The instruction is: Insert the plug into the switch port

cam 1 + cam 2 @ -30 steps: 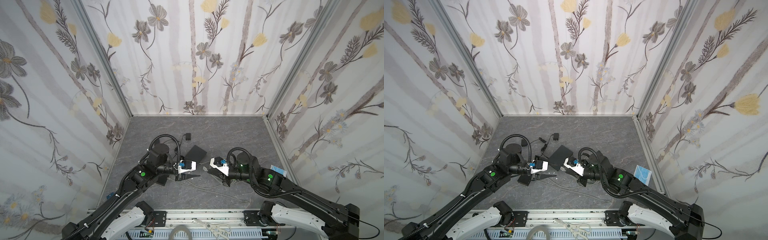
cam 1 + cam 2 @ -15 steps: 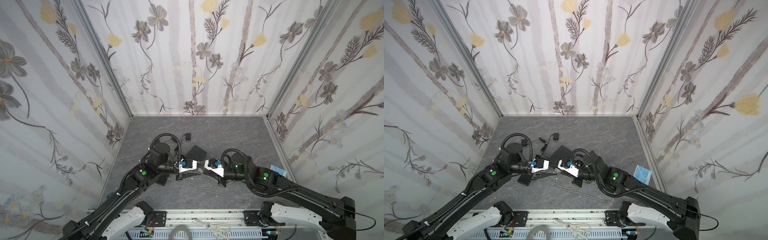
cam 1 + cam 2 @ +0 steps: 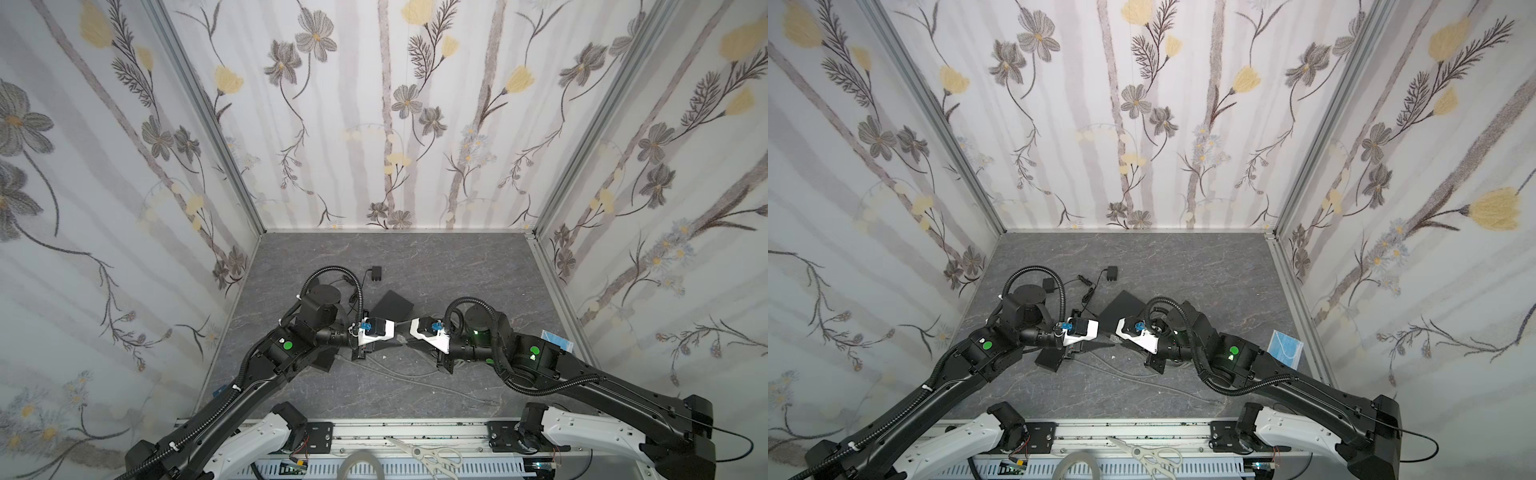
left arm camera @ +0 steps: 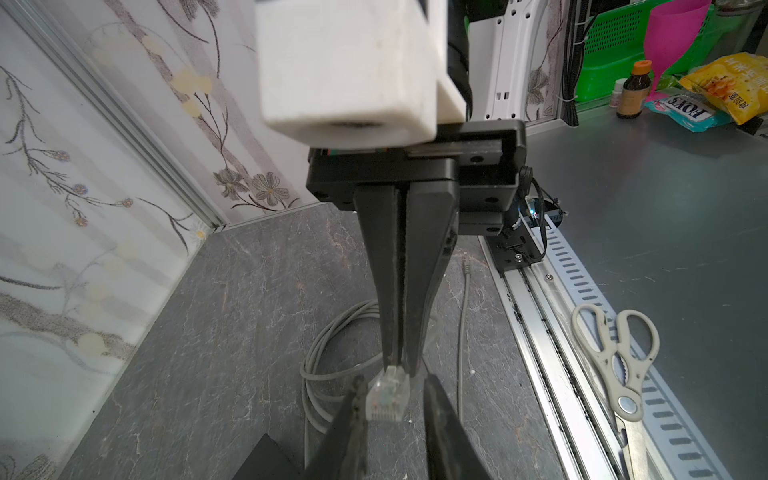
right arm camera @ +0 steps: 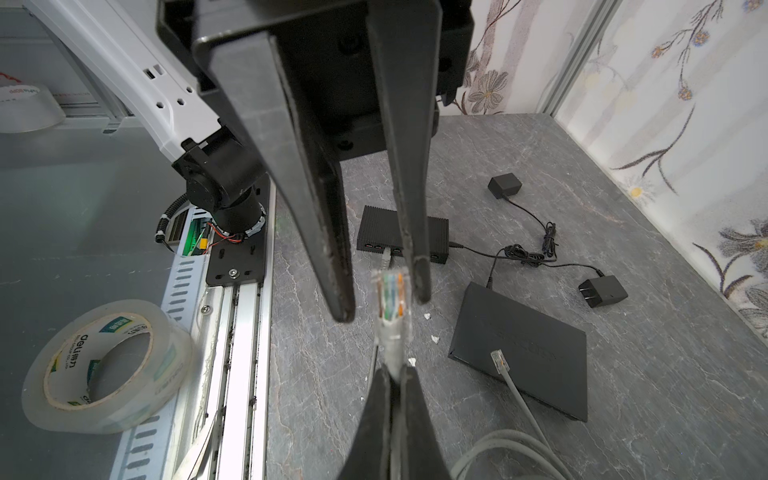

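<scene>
Now, R gripper (image 5: 397, 374) clamped on cable (image 5: 392, 353), L gripper (image 4: 392, 379) apart round plug (image 4: 386, 397).

We find both top views evenly and brightly lit from above. The walls (image 3: 374, 124) read pale; the floor (image 3: 457, 270) carries only soft, faint shadows beneath the arms (image 3: 257, 374). Both are sharp. The wrist views stretch toward their edges. There the white block (image 4: 345, 62) and the fingers (image 5: 370, 436) nearest the lens are blurred, and the rail (image 4: 540, 307) gleams.

Grey marbled table (image 3: 457, 270) — black switch (image 5: 376, 228), flat black box (image 5: 523, 353), wall adapter (image 5: 602, 291), coiled grey cable (image 4: 306, 365), blue mask (image 3: 1284, 348)
</scene>
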Robot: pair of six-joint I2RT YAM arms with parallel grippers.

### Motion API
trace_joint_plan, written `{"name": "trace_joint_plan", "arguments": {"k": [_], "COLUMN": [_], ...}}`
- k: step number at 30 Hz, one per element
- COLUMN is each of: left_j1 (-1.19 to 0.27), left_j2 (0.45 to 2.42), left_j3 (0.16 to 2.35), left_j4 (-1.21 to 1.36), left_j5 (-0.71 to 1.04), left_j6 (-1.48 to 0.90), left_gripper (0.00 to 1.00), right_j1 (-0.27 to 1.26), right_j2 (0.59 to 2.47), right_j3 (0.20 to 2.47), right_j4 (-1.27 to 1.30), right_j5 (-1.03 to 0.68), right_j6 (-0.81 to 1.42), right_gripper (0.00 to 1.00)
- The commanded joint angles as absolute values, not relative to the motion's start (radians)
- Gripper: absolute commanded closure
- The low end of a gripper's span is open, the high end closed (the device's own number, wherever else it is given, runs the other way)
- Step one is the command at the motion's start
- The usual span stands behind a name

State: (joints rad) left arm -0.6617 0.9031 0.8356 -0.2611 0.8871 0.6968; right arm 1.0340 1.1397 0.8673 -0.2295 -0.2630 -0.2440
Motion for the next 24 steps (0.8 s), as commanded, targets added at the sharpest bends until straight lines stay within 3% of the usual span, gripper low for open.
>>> {"name": "trace_joint_plan", "arguments": {"k": [1,19,21,24], "left_j1": [-0.664,-0.667,-0.667,-0.668], "left_j2": [0.904,0.913,0.912,0.911], "left_j3": [0.844,0.862,0.862,0.862], "left_j4": [-0.271,-0.311,-0.311,-0.311], "left_j5": [0.902,0.906,0.903,0.902], "left_j6": [0.704,0.732,0.732,0.732], "left_gripper": [0.77,0.91,0.91,0.92], "right_j1": [1.035,1.036,1.036,1.035], "right_j2": [1.141,1.129,1.123,1.104], "right_j3": [0.878,0.861,0.854,0.831], "right_j4": [-0.207,-0.192,-0.185,-0.155], "right_j5": [-0.276,-0.282,-0.272,-0.264], "right_j6": [-0.246,-0.238,-0.236,-0.233], "right_gripper": [1.0,1.0,0.81,0.76]}}
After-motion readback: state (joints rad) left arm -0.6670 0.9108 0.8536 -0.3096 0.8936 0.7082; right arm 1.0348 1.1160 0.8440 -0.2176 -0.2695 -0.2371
